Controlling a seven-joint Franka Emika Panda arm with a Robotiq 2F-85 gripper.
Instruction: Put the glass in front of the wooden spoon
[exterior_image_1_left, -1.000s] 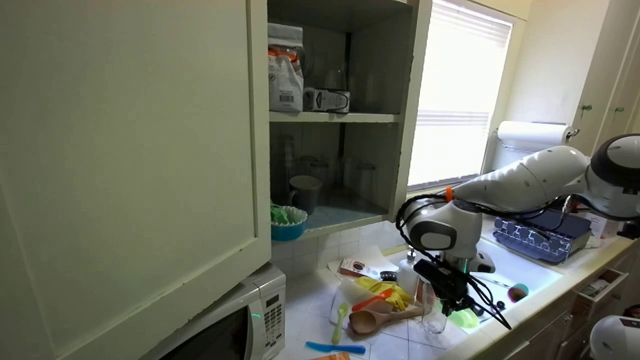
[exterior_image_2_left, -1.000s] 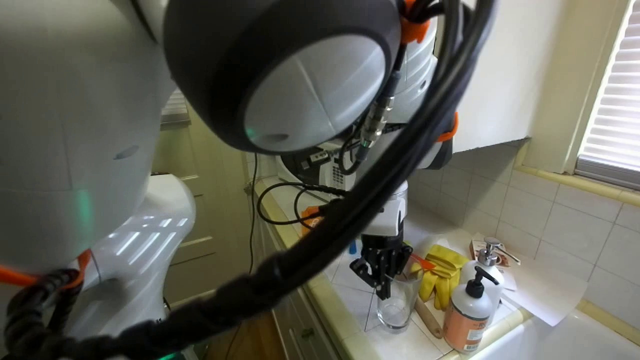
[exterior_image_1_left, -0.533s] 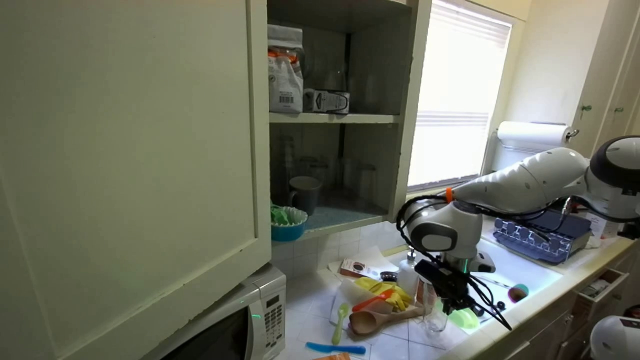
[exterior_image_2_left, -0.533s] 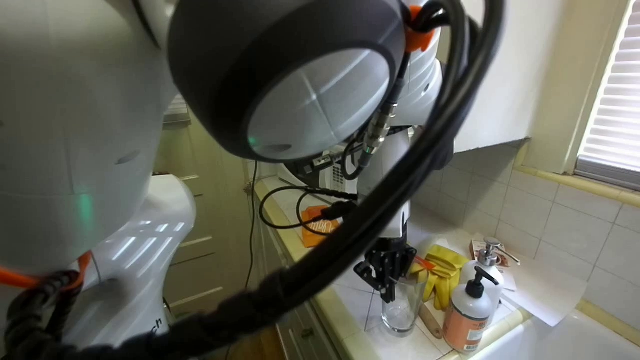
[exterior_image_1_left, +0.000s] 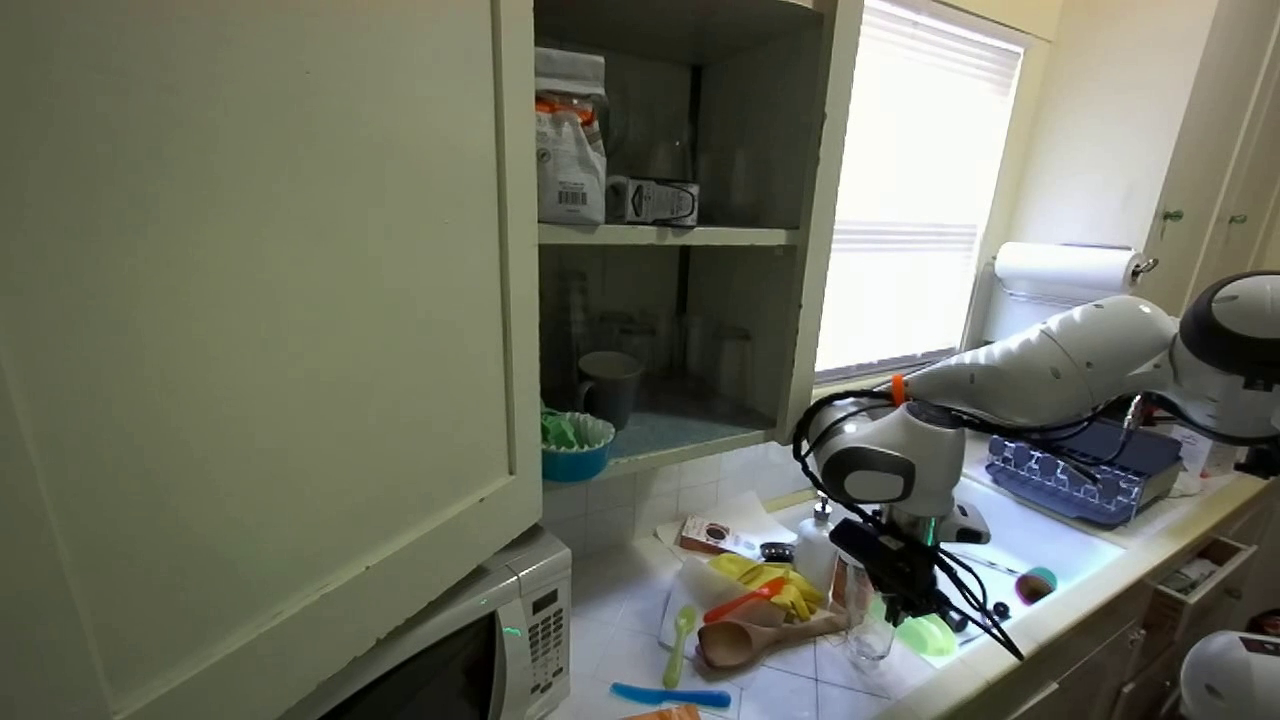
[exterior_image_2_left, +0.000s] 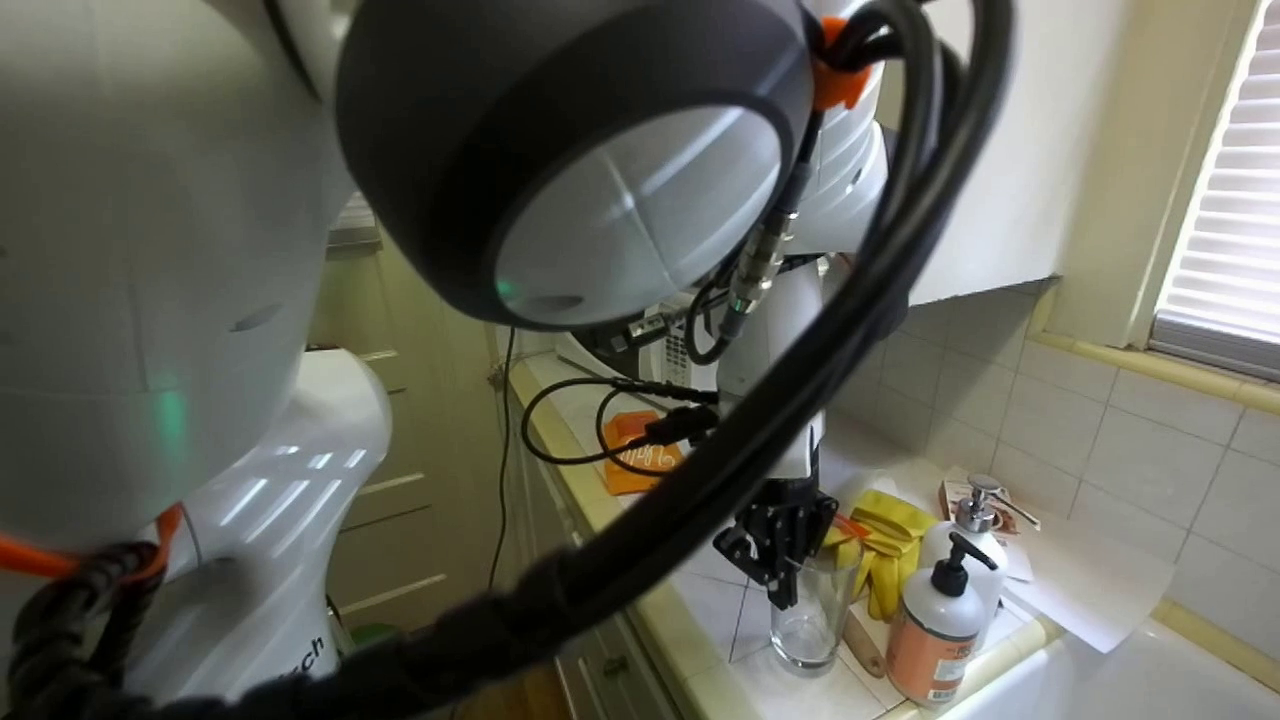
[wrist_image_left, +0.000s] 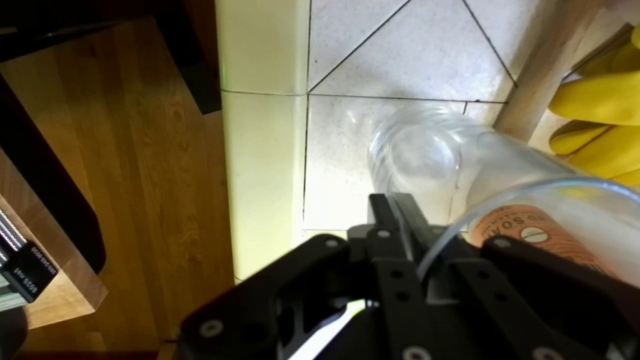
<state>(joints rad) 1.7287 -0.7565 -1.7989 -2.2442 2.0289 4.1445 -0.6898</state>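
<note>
Glass (exterior_image_2_left: 818, 620): mouth up, upright or nearly so (a slight lean may be the lens), by the near edge of the tiled counter (wrist_image_left: 340, 165), just beside the handle of the wooden spoon (exterior_image_1_left: 728, 646). The gripper (wrist_image_left: 392, 200) has it pinched by the wall — jaws close together, the glass's side between them, one apparently inside the mouth and one outside. Probable reason: a wall pinch needs little spread and leaves the base free to meet the tile.

Placement: in an exterior view the counter's edge lies to the left of the glass and the spoon's handle to the right, so the glass is between the two; taken as "in front of the spoon", this fits the task. The yellow gloves (exterior_image_2_left: 888, 535) and the orange-labelled soap bottle (exterior_image_2_left: 936, 642) crowd the right and far side, which likely favours this spot. Base contact cannot be settled (clear glass on pale tile). Judged stage: final lowering or release, with the handle close enough to be nudged.

Appearance: tall, clear, colourless, straight-walled, thick-looking base. In the wrist view the rim shows as a pale arc — the soap label's orange reads through the glass. No contents seen.
</note>
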